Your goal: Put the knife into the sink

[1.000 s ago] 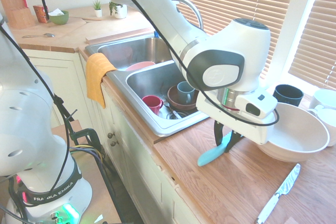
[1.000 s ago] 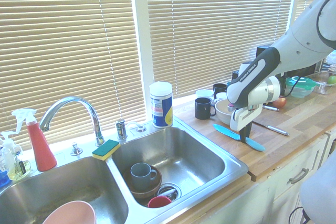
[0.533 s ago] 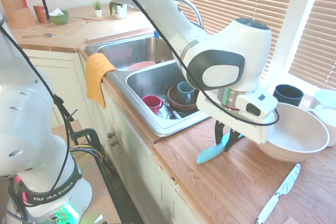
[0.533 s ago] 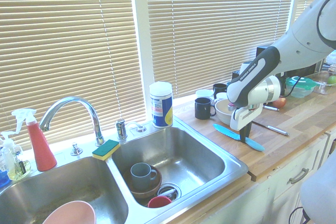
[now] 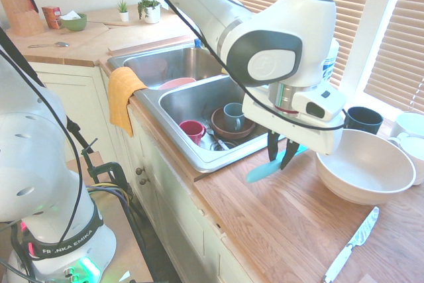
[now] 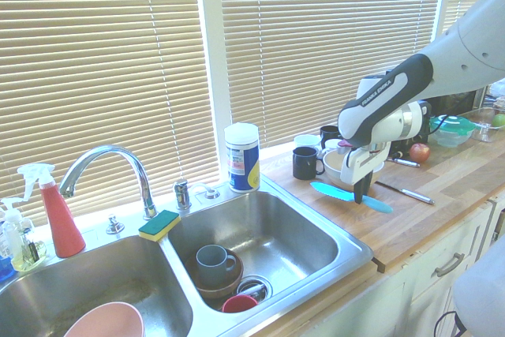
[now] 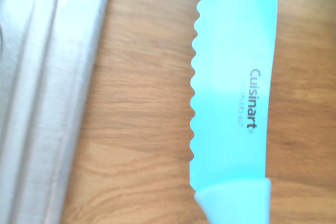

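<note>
Tool (image 5: 280,161) clamped on turquoise knife (image 5: 265,169), gripping mid-length, knife roughly level and lifted clear of wooden bench (image 5: 291,223). Sink (image 5: 199,94) rim just beside tool, basin holds mugs. White bowl (image 5: 364,167) near tool's other side.

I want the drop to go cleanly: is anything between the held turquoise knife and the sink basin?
Nothing visible blocks the way. The gripper holds the turquoise plastic knife above bare wooden counter, beside the stainless steel sink. The near basin already holds cups and a bowl.
</note>
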Tool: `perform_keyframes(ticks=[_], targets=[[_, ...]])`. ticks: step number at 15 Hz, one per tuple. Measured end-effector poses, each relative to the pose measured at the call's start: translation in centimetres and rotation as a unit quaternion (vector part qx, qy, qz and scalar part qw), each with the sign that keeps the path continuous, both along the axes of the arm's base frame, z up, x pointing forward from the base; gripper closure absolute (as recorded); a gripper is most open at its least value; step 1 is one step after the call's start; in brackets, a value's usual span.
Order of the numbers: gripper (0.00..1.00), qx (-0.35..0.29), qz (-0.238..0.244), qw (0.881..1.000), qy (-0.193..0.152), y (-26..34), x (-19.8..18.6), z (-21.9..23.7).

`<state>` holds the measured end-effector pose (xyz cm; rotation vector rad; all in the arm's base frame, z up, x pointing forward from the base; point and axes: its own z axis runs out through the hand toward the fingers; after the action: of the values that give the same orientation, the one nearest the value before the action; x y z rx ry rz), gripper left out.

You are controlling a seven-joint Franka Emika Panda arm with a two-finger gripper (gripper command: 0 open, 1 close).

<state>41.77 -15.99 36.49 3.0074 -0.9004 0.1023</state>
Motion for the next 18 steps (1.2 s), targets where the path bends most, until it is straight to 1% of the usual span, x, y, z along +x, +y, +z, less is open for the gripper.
perform_keyframes(ticks=[4,6,9,11,13,15,18], targets=[[1.0,-0.001,-0.003,1.0,-0.013,0.6,-0.5,2.2],[1.0,-0.001,-0.008,1.0,-0.017,2.1,-0.7,3.8],[1.0,0.006,-0.019,1.0,-0.024,8.1,-0.3,6.2],[1.0,0.002,-0.033,0.999,-0.029,13.0,0.2,6.8],[1.0,0.001,-0.053,0.998,-0.035,17.8,0.6,6.5],[1.0,0.002,-0.079,0.996,-0.049,22.0,1.2,5.3],[1.0,0.005,-0.119,0.991,-0.061,26.8,2.5,0.9]])
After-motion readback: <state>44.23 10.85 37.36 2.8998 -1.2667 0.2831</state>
